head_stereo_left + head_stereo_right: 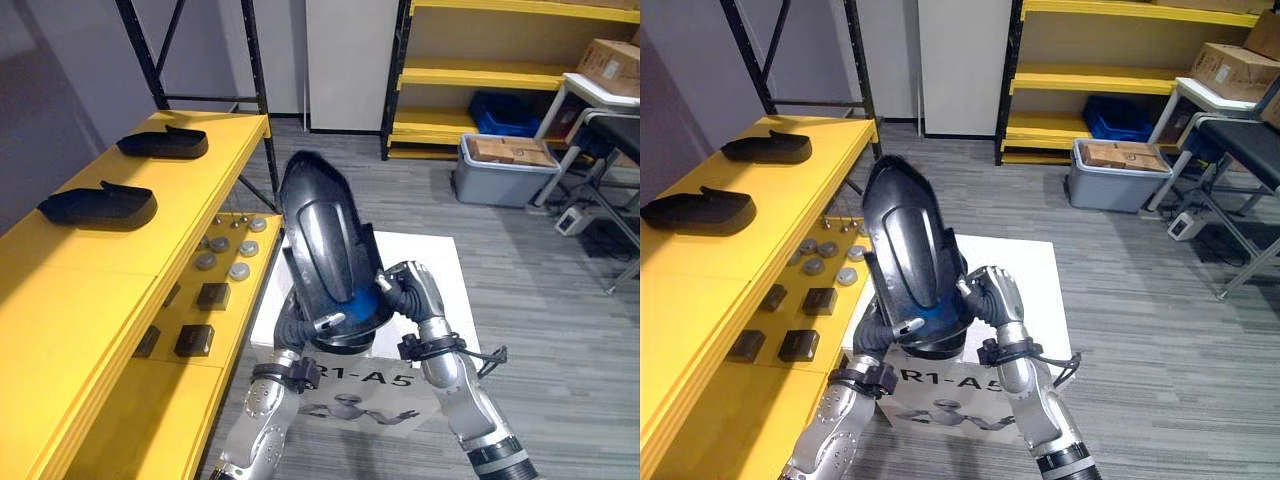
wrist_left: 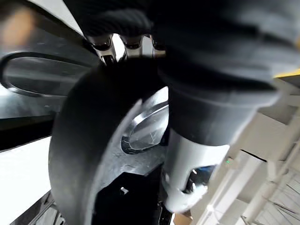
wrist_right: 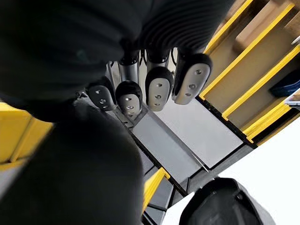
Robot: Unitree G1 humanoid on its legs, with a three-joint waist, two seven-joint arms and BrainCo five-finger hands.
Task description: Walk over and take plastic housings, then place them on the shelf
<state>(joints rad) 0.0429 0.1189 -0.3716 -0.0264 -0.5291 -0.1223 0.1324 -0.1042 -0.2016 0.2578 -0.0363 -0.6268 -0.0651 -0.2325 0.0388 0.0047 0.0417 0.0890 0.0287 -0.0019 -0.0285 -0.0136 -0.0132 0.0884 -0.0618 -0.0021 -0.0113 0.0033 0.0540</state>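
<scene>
I hold a large black plastic housing (image 1: 325, 250) upright in front of me, between both hands. My left hand (image 1: 305, 330) rests open against its lower left edge, thumb over the front, and its fingers (image 2: 105, 47) go behind the rim. My right hand (image 1: 410, 290) presses against the lower right side, and its fingers (image 3: 159, 86) are curled in. Two more black housings (image 1: 165, 143) (image 1: 100, 205) lie flat on the top board of the yellow shelf (image 1: 90, 290) to my left.
A lower yellow board carries round metal parts (image 1: 230, 255) and small black blocks (image 1: 195, 340). A white box (image 1: 425, 265) stands on the floor under the held housing. Farther right are a grey tote (image 1: 505, 175) with cardboard boxes, a yellow rack (image 1: 480, 72) and a table frame (image 1: 610, 130).
</scene>
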